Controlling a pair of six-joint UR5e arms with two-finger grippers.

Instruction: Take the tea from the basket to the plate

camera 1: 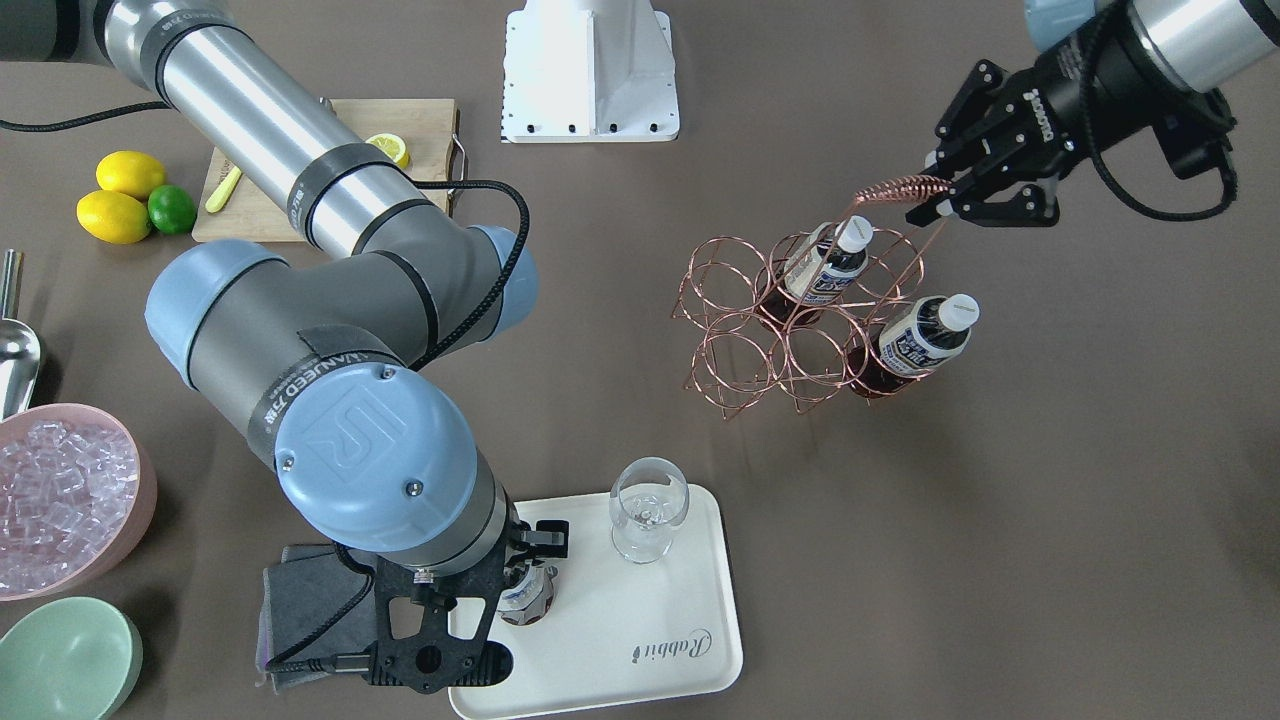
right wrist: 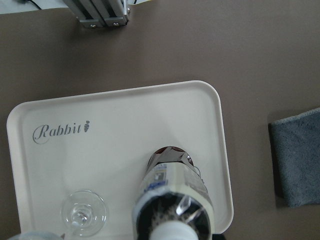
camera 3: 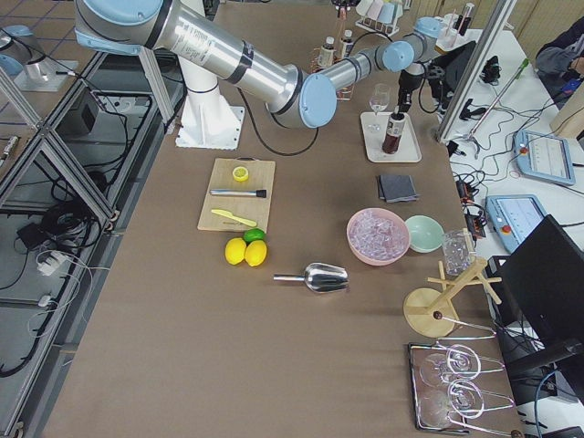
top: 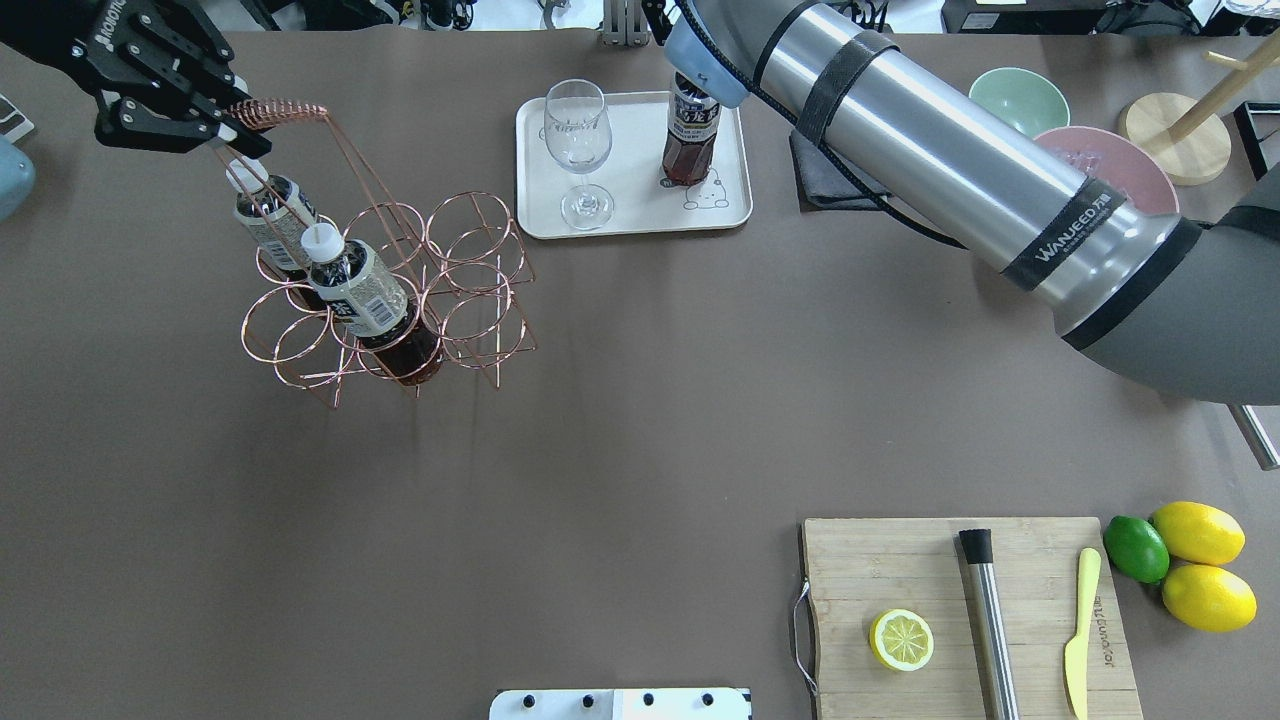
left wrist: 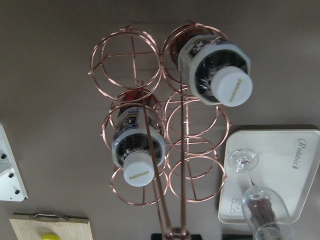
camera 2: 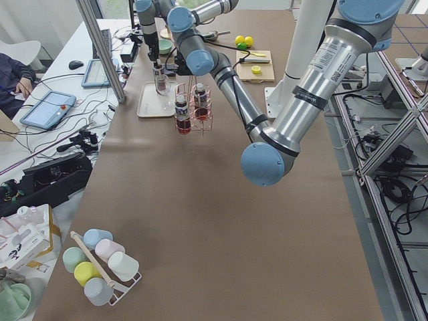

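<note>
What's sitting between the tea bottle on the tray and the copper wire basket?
An empty wine glass, upright on the tray beside the bottle; overhead view shows it.

1. Bright, even light falls from above; the brown table shows no glare.
2. Shadows are soft, and only a faint one lies under the wire basket.
3. White highlights streak the metal arm tube and the scoop.
4. The left wrist view is dimmer and greyer, its glass slightly soft.
5. In the right wrist view the bottle blurs near the lens; the tray lettering is crisp.
6. Side views bend straight lines at their edges.
</note>
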